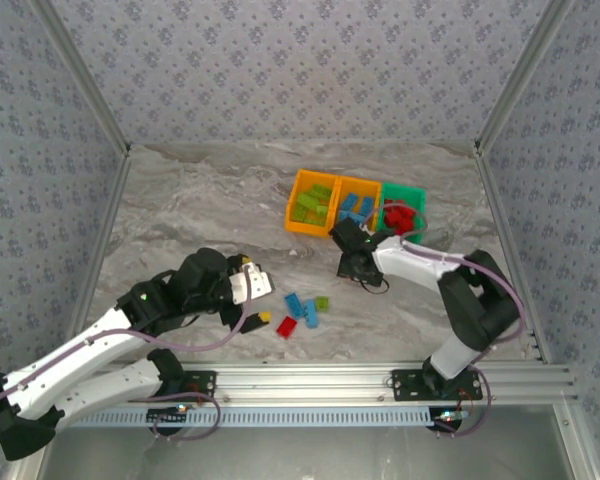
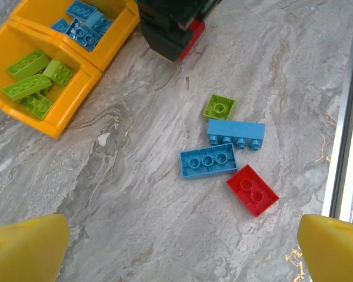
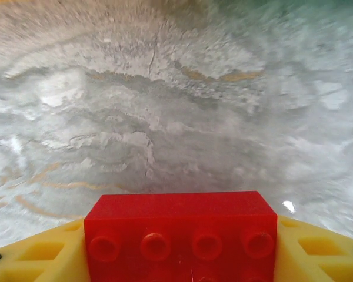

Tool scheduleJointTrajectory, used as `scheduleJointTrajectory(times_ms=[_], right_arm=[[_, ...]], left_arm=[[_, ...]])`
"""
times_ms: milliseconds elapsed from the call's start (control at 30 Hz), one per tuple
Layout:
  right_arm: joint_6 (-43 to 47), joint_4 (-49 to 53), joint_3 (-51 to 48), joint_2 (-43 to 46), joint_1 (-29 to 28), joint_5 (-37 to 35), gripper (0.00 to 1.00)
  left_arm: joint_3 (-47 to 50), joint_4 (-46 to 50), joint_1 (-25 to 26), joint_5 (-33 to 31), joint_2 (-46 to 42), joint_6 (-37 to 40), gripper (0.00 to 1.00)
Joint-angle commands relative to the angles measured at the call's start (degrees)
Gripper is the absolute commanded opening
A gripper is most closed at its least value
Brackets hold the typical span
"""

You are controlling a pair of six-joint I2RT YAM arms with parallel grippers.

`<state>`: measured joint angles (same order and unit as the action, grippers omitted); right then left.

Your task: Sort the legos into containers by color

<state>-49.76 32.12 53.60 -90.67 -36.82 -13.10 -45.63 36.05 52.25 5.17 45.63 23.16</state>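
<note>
Four studded bricks [image 2: 208, 160], two blue, one red, one lime, lie near the marbled table [image 2: 135, 194]'s near edge. The right gripper [image 1: 350, 245] pinches a red brick [image 3: 180, 235]; the left gripper [image 1: 258, 300] gapes wide.

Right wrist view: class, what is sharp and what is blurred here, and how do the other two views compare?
Right wrist view: the red brick is fairly sharp, the marble tabletop behind it smeared. Left wrist view: the loose bricks are crisp, the yellow fingertips soft. Top external view: even light, faint shadows.
</note>
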Motion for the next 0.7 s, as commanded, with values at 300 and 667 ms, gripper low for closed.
scheduleJointTrajectory(times_ms=[300, 667], right_arm=[[12.4, 0.8, 4.5, 13.4, 17.7, -3.1, 0.56], [19.1, 3.1, 29.1, -11.9, 28.3, 3.4, 0.69]], left_arm=[[0.1, -0.5, -0.7, 0.9, -2.0, 1.6, 0.99], [1.1, -0.9, -2.1, 1.0, -2.9, -0.1, 0.99]])
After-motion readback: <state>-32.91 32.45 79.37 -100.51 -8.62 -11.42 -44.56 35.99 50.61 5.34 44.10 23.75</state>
